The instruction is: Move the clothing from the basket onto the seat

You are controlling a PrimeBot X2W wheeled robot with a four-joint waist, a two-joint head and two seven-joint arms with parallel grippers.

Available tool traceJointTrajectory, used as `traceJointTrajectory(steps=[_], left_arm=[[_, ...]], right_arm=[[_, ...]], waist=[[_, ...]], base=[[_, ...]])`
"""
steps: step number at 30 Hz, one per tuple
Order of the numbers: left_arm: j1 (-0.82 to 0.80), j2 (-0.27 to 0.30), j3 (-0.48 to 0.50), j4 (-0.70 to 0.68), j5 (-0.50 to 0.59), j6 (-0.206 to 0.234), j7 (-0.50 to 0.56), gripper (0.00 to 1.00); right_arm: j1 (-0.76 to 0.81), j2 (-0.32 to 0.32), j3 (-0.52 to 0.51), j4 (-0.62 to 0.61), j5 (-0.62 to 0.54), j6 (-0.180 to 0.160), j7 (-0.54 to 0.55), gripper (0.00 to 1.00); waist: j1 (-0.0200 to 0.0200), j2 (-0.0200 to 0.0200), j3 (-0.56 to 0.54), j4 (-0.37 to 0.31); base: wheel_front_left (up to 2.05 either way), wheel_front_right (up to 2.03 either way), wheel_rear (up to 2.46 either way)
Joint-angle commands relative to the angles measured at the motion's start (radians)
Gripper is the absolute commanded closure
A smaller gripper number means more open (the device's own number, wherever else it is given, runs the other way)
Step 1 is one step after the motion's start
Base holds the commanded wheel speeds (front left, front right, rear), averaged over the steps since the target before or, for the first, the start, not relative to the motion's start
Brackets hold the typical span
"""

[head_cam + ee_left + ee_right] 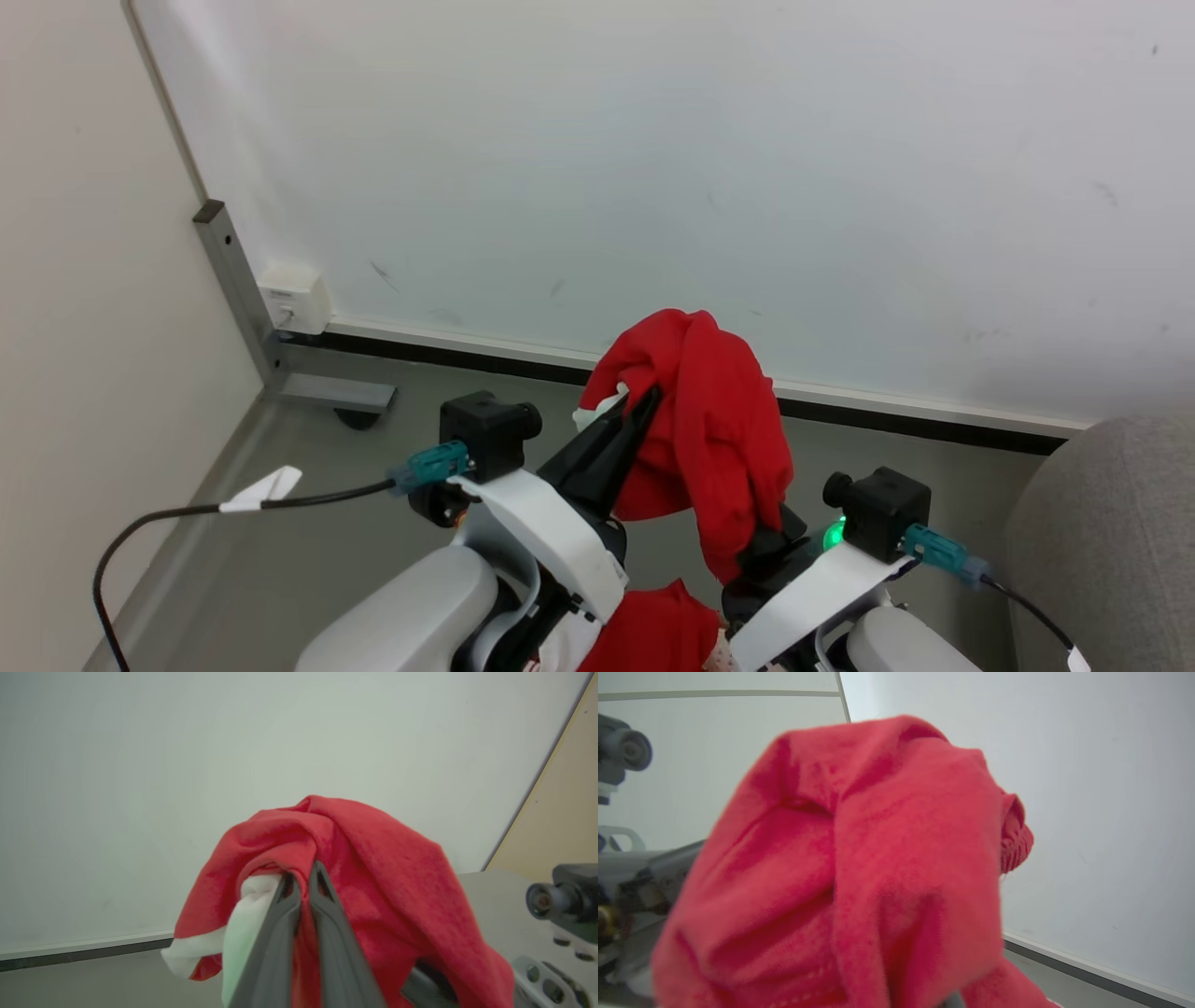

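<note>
Holding the soft bright red garment with a white panel (709,411) up before the white wall (653,140), my left jaws are pinched shut on its top fold. The left wrist view shows my dark fingers (275,942) pressed together on red and white cloth. The head view adds the cloth trailing down to my right jaws, closed narrow on its lower end; the right wrist view has red fabric covering those fingers. Head view too: more red cloth (653,625) low between my forearms, and the large light grey upholstered seat (1111,541) at my right, well apart.
</note>
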Motion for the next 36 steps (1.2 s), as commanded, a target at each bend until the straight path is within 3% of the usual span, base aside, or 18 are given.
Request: traceJointTrajectory(steps=[1, 2, 12, 23, 36], left_arm=[[0.014, 0.006, 0.001, -0.001, -0.01, 0.003, -0.003, 0.34], [0.018, 0.003, -0.001, -0.005, -0.013, 0.0, -0.005, 0.0], [0.044, 0.037, -0.019, -0.064, 0.015, -0.013, -0.023, 0.0], [0.063, 0.047, -0.024, -0.123, 0.046, -0.025, -0.052, 0.0], [0.069, 0.075, -0.024, -0.148, 0.097, -0.029, -0.064, 0.0]], right_arm=[[0.017, -0.004, -0.013, -0.009, -0.005, -0.002, -0.003, 1.0], [0.022, -0.007, -0.021, -0.016, -0.012, -0.002, -0.003, 1.0], [0.063, -0.045, -0.128, -0.089, -0.053, -0.002, -0.003, 1.0], [0.144, -0.119, -0.251, -0.203, -0.131, -0.002, -0.002, 1.0], [0.205, -0.144, -0.391, -0.325, -0.178, -0.002, 0.004, 1.0]], waist=[[0.0, 0.0, 0.005, -0.008], [0.0, 0.0, 0.007, -0.013], [0.0, 0.0, 0.042, -0.111], [0.0, 0.0, 0.094, -0.325], [0.0, 0.0, 0.131, -0.563]], base=[[0.0, 0.0, 0.0], [0.0, 0.0, 0.0], [0.0, 0.0, 0.0], [0.0, 0.0, 0.0], [0.0, 0.0, 0.0]])
